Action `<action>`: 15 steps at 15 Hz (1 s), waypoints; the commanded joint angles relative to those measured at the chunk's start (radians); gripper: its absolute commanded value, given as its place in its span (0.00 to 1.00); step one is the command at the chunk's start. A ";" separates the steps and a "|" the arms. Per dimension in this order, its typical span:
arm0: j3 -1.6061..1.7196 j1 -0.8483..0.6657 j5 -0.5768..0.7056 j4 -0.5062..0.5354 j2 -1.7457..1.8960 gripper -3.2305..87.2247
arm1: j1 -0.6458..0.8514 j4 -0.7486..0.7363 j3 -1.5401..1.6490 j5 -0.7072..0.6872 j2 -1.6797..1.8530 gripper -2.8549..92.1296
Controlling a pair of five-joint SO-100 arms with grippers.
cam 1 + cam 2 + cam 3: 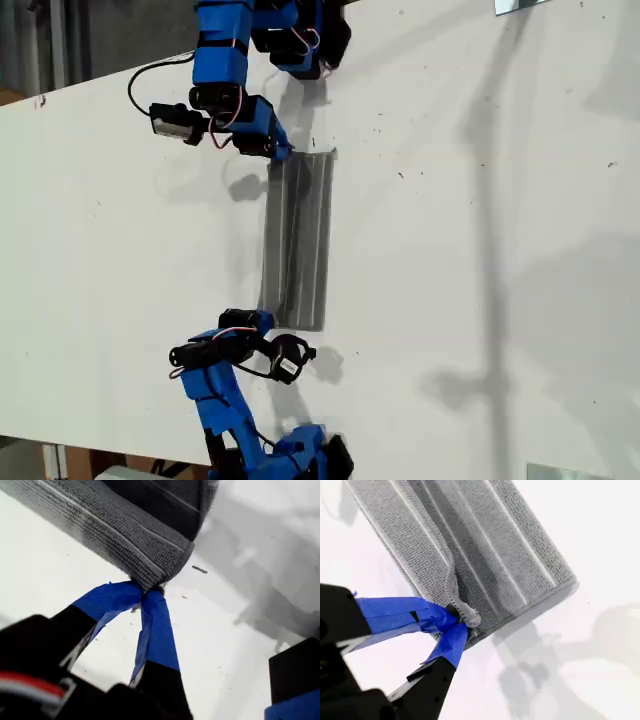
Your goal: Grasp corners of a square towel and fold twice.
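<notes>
My first gripper (147,591), its black jaws wrapped in blue tape, is pinching a rounded grey corner (156,580) of the soft grey square towel with thin white stripes (125,525). The taped tips are meeting on the cloth with nothing but fabric between them. That end of the towel is lying on the flat white table (60,580) with only the held edge raised, showing a darker, shaded part of its top side and casting a shadow. A small dark speck (199,569) is lying on the table just beyond the held corner.

My second gripper (460,625), taped the same way, is closing its tips on another corner (465,616). It is gripping the hemmed edge of the upper layer where that layer is curling up off the one below. Here the rest of the cloth is lying flat on the table, stripes running away from the jaws.

In the exterior view the towel (298,240) is lying as a long narrow folded strip near the middle of the table (480,250), running from top to bottom of that view. One blue arm (225,60) is reaching its upper end from the exterior view's top. Another blue arm (215,385) is reaching its lower end from the exterior view's bottom. Each is touching the strip at its corner towards the exterior view's left. Which of these is which I cannot tell.
</notes>
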 commanded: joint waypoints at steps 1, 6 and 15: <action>0.006 -0.066 0.043 -0.035 0.008 0.03 | 0.069 -0.037 0.037 -0.048 0.052 0.03; 0.051 -0.058 0.051 -0.048 -0.009 0.03 | 0.048 -0.087 0.077 -0.074 0.044 0.03; 0.270 0.181 -0.123 -0.112 0.067 0.03 | -0.190 -0.140 0.156 0.044 0.002 0.03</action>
